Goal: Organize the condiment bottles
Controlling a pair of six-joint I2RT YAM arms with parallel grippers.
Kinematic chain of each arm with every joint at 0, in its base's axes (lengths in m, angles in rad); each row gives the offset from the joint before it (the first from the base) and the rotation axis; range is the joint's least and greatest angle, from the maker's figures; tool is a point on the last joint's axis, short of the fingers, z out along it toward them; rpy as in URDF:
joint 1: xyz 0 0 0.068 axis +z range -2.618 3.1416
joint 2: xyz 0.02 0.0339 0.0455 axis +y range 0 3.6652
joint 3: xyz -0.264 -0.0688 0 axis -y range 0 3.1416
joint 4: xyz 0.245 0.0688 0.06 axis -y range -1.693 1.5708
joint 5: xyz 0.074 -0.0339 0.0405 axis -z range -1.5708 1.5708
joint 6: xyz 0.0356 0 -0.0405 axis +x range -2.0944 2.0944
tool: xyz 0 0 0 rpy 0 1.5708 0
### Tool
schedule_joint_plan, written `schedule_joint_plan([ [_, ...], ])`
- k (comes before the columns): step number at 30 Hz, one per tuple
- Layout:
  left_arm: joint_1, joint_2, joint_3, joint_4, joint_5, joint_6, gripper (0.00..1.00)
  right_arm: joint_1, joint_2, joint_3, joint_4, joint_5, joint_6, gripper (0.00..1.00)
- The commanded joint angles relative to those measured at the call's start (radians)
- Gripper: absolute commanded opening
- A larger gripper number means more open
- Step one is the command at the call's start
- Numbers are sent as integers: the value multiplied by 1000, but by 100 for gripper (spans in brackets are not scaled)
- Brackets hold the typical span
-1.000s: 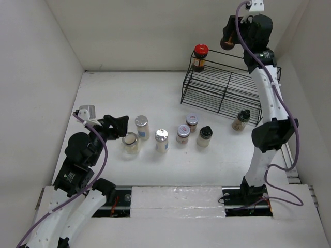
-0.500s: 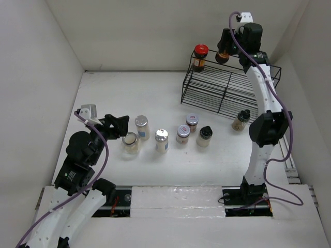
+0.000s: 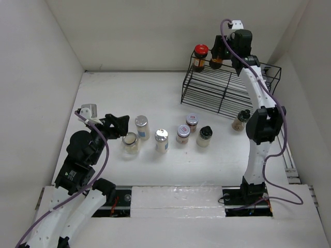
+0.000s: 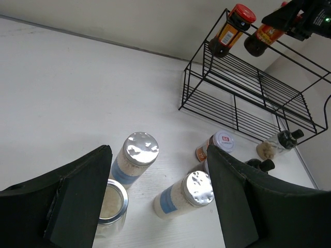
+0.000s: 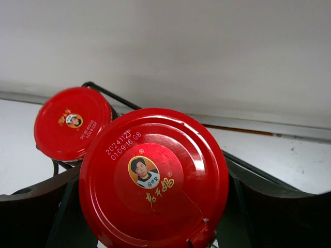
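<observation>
Directions refer to the top view, with 12 o'clock at the far wall.

**Status.** Nine condiment bottles are in view. One dark glass jar with a red lid (image 3: 200, 57) stands on the upper tier of the black wire rack (image 3: 227, 95), at its 10 o'clock corner. The right gripper (image 3: 217, 50) is pinched on a second dark red-lidded jar (image 5: 153, 178). It holds that jar over the same tier, just beside the first at its 3 o'clock side. Whether the base touches the wire cannot be told. Judged progress: one bottle placed, one in delivery, seven not yet racked.

**Bottles on the white table (image 3: 103, 98).**
- A loose row lies at 7 o'clock of the rack:
  - a pale jar with a silver rim (image 3: 130, 142);
  - a tall silver-lidded jar (image 3: 141, 126);
  - a second silver-lidded jar (image 3: 162, 139);
  - two jars with labelled lids (image 3: 182, 133);
  - a black-capped jar (image 3: 204, 136).
- A second black-capped jar (image 3: 241, 120) stands at the rack's 5 o'clock foot, beside the right arm.

**Left gripper (image 3: 120, 127).** It hovers at 11 o'clock of the silver-rimmed jar. Its jaws are spread and hold nothing.

**Clearances.**
- The upper tier shows bare wire from the held jar toward 3 o'clock.
- The far wall at 12 o'clock and the side wall at 3 o'clock stand near the rack, so the right arm probably has little room to swing.
- The two red lids nearly meet in the right wrist view, so sideways margin is slight.
- The labelled pair stands almost touching.
- The silver-rimmed jar and the tall silver-lidded jar stand close, so spread fingers may nudge the neighbour.
- Bare table lies at 9 and 12 o'clock of the row.
</observation>
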Motion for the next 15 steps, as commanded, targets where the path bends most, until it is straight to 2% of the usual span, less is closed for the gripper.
schedule_joint_plan([
  [1, 3, 8, -5, 40, -2, 12, 70, 23, -12, -2, 190, -2, 16, 49],
  [4, 3, 8, -5, 40, -2, 12, 70, 23, -12, -29, 190, -2, 16, 52],
  [8, 3, 8, -5, 40, -2, 12, 70, 23, -12, -68, 190, -2, 7, 62],
  [12, 3, 8, -5, 40, -2, 12, 70, 23, -12, -97, 190, 19, 7, 80],
  [15, 3, -1, -5, 40, -2, 12, 70, 23, -33, -106, 190, 19, 7, 86],
])
